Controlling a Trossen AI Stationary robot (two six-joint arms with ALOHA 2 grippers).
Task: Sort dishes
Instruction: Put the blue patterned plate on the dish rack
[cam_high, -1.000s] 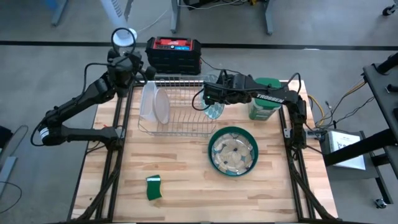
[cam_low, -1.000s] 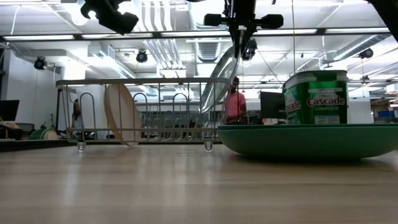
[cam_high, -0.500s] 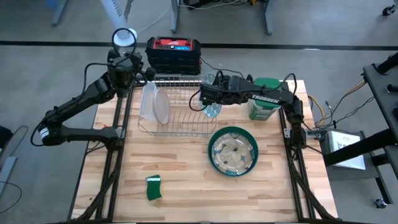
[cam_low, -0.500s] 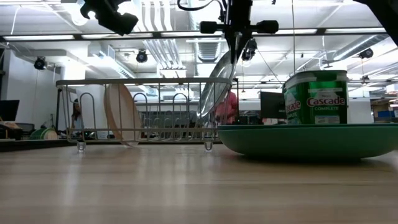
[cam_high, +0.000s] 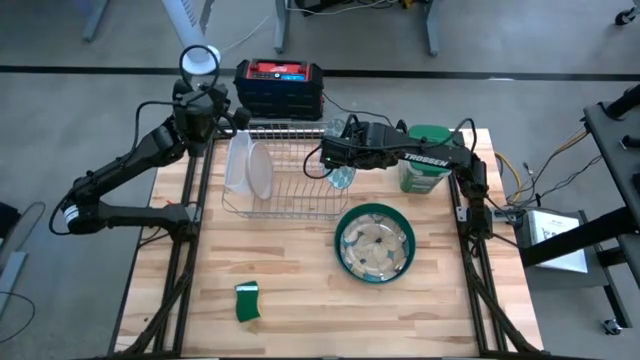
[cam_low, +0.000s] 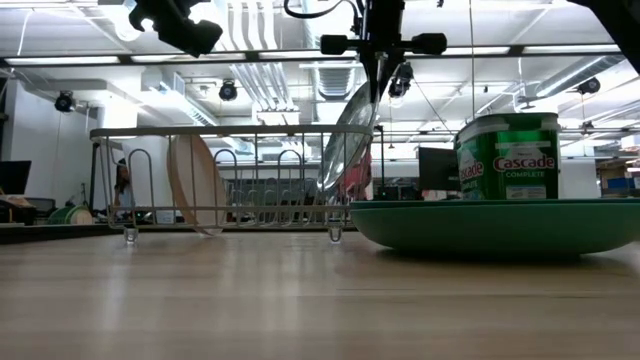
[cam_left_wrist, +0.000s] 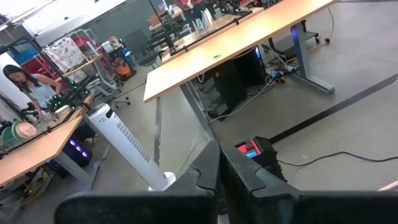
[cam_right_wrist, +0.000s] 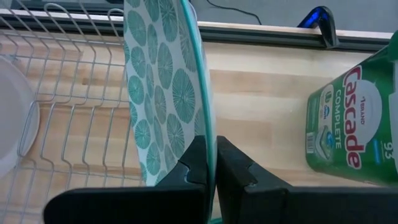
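Observation:
A grey-green patterned glassy plate (cam_right_wrist: 163, 87) stands on edge over the right end of the wire dish rack (cam_high: 285, 185), with my right gripper (cam_right_wrist: 211, 149) shut on it. A whitish plate (cam_high: 256, 170) stands upright in the rack's left part. On the table near the rack lies a teal plate (cam_high: 345, 262), and a clear dish (cam_high: 375, 248) rests inside it. My left gripper (cam_high: 208, 100) hovers shut and holding nothing beyond the rack's far left corner. My right gripper pinches the patterned plate's upper rim (cam_right_wrist: 207, 127) between its two fingers (cam_right_wrist: 194, 163), which slant down from above. The plate hangs below them, tilted in the low view (cam_low: 350, 140). Its lower rim (cam_low: 330, 188) sits among the rack's wires; whether it touches them I cannot tell.
A green Cascade canister (cam_high: 426, 160) stands right of the rack. A black and red box (cam_high: 280, 85) sits behind the rack. A small green sponge (cam_high: 247, 302) lies near the front edge, with bare wood around it.
My right gripper has eased slightly down and toward the table's left with the patterned plate, so the plate's lower rim sits deeper in the rack. It has kept still over the last half second.

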